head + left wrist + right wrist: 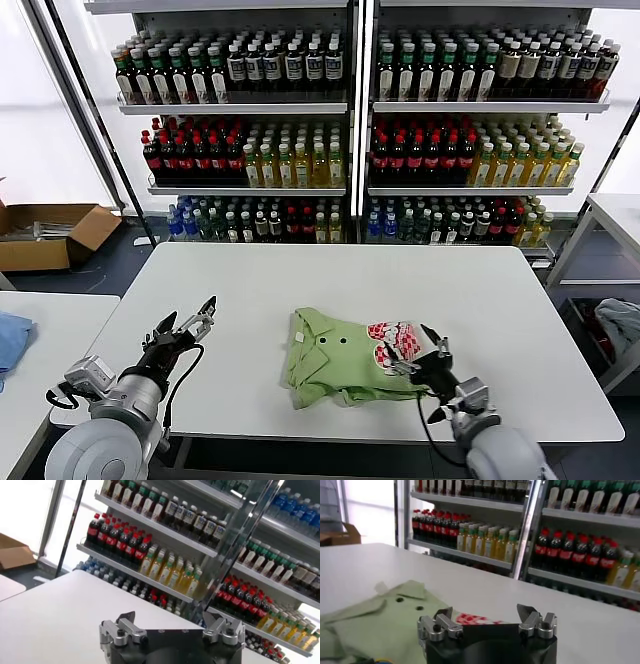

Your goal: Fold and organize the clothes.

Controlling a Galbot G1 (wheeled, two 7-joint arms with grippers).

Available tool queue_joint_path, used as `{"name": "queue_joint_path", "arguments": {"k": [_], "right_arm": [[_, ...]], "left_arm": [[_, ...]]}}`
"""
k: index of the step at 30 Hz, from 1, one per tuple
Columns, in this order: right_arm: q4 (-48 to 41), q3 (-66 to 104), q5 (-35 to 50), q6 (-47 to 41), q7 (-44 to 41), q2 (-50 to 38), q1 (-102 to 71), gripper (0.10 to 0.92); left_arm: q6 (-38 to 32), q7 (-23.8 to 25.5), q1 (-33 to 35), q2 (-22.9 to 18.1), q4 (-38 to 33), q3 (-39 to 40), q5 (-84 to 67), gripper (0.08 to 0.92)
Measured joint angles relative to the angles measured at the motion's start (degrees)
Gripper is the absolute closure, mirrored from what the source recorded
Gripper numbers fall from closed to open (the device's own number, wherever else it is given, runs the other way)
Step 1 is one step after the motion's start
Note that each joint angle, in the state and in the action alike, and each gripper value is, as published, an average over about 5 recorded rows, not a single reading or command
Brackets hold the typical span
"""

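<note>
The clothes, a light green collared shirt (pixel 335 368) with two dark buttons and a red-and-white print, lie folded in a rough rectangle near the front of the white table (pixel 300 280). In the right wrist view the shirt (pixel 385 625) spreads just ahead of the fingers. My right gripper (pixel 432 352) stands open at the shirt's right edge by the print, holding nothing. Off to the shirt's left, my left gripper (pixel 188 324) hovers open over bare table, and it is also empty in its own view (pixel 170 617).
Shelves of bottles (pixel 340 130) stand behind the table. A second white table (pixel 50 330) with a light blue cloth (pixel 10 340) is at the left. A cardboard box (pixel 45 232) sits on the floor. A cart with cloth (pixel 615 325) stands at the right.
</note>
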Motion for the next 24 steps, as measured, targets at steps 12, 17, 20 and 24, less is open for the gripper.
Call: {"name": "queue_joint_path", "arguments": {"k": [12,17,20,24], "right_arm": [[-5.32,-10.25,-0.33,-2.57,2.78,5.35,3.08,0.203],[-3.76,-10.69,-0.97,-2.74,3.55,4.40,3.24,0.203],[-1.56,-9.56,-0.51,-2.11,4.01,3.67,3.27,0.203],[1.78,-5.61,1.03,-0.41,3.68,2.49,2.16,0.203]], "left_arm": [[0.01,0.72,1.62,-0.94,-0.02,-1.23,0.27,0.177],[0.01,1.06,1.80,-1.06,0.27,-1.80,0.27,0.177],[0.01,1.31,1.93,-0.88,0.37,-2.18,0.25,0.177],[-0.01,1.82,2.12,-0.58,0.50,-2.72,0.32,0.177]]}}
